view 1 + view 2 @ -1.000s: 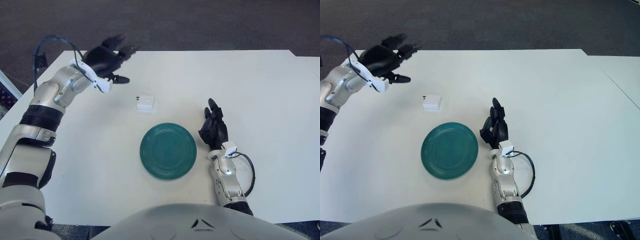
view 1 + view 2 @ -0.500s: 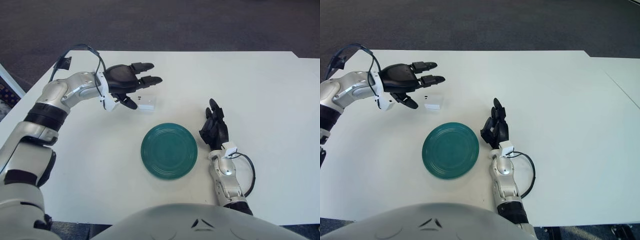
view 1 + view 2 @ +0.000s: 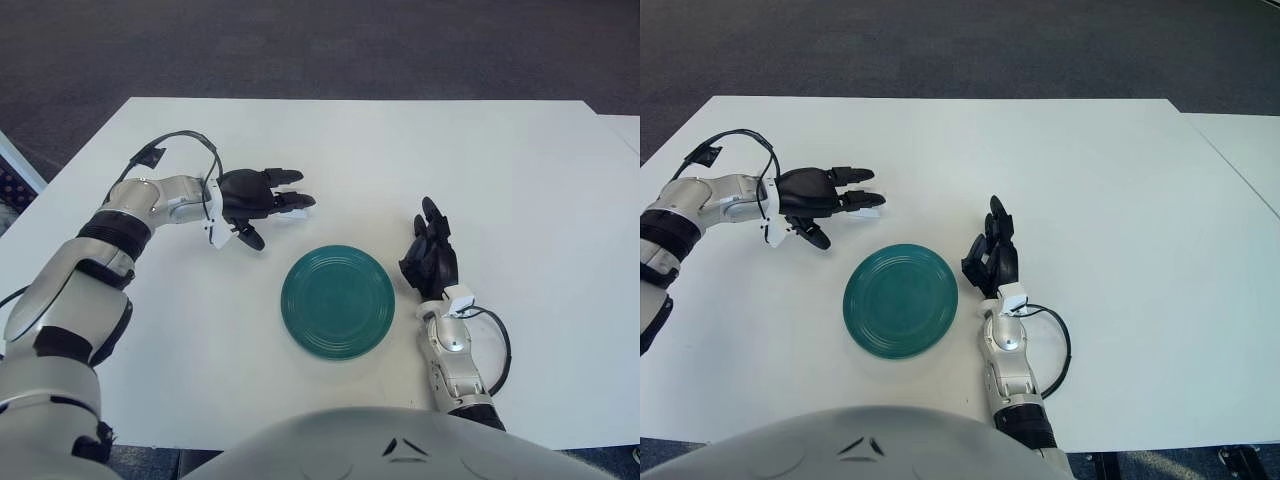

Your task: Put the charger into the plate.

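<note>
The white charger [image 3: 294, 212] lies on the white table [image 3: 520, 180], just above and left of the empty dark green plate [image 3: 338, 302]. My left hand [image 3: 281, 220] has come down over the charger, so only a white sliver shows under the fingers [image 3: 285, 201]. The fingers are spread above it, the thumb is low on the near side, and they are not closed on it. My right hand [image 3: 430, 256] rests on the table just right of the plate, fingers relaxed and empty.
A black cable [image 3: 180, 140] loops over my left forearm. A cable [image 3: 497, 345] also loops at my right wrist. A second table edge [image 3: 1240, 150] shows at the far right. The table's far edge borders dark carpet [image 3: 320, 45].
My left hand swung from the far left corner toward the middle and lowered onto the charger, now covering most of it. The charger, the plate and the right hand have not moved.
</note>
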Tool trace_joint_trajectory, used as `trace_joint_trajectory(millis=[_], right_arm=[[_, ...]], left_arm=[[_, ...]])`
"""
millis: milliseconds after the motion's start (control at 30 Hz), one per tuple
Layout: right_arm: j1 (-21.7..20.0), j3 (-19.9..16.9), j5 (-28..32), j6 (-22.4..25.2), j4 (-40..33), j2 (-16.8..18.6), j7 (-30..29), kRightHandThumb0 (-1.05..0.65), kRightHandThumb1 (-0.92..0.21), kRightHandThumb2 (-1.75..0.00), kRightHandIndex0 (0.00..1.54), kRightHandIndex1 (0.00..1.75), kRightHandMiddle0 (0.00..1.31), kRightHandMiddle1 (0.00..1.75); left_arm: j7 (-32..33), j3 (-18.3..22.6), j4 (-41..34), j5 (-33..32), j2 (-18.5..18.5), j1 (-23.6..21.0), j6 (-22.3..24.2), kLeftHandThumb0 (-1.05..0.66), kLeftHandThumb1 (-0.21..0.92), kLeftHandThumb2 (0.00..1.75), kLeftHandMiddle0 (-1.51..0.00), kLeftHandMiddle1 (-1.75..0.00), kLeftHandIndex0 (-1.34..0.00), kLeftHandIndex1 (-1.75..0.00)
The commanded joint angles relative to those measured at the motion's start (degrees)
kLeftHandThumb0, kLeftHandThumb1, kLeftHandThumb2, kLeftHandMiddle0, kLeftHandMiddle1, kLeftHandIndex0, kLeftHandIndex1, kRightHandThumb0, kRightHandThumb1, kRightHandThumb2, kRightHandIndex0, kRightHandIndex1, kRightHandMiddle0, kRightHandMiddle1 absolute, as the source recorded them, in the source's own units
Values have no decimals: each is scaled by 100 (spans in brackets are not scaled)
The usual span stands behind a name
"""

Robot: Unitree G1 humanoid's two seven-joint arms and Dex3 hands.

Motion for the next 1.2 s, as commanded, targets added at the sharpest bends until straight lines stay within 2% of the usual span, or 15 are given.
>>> trace_joint_trajectory(millis=[0,267,500,800,1167], right_arm=[[437,87,-23,306,298,269,-25,-84,-92,-99,9,0,0,23],[473,126,-114,276,274,303,-108,-84,-92,-98,9,0,0,24],[489,163,-93,295,261,352,-153,-85,-92,-98,8,0,0,20],[462,200,-77,354,308,364,-216,-86,-92,-98,8,0,0,19],[428,267,-249,256,357,345,-350,-86,-92,-100,7,0,0,19]], left_arm=[[253,-112,215,102,-111,-282,12,-105,92,44,0,0,0,-32],[459,-223,645,93,-346,-398,230,-105,92,40,0,0,0,-31],[330,-70,794,-170,-507,-393,546,-105,92,44,0,0,0,-31],[354,19,800,-394,-575,-343,900,-105,92,47,0,0,0,-36],[700,-1,1010,-442,-677,-402,1205,-105,92,48,0,0,0,-39]])
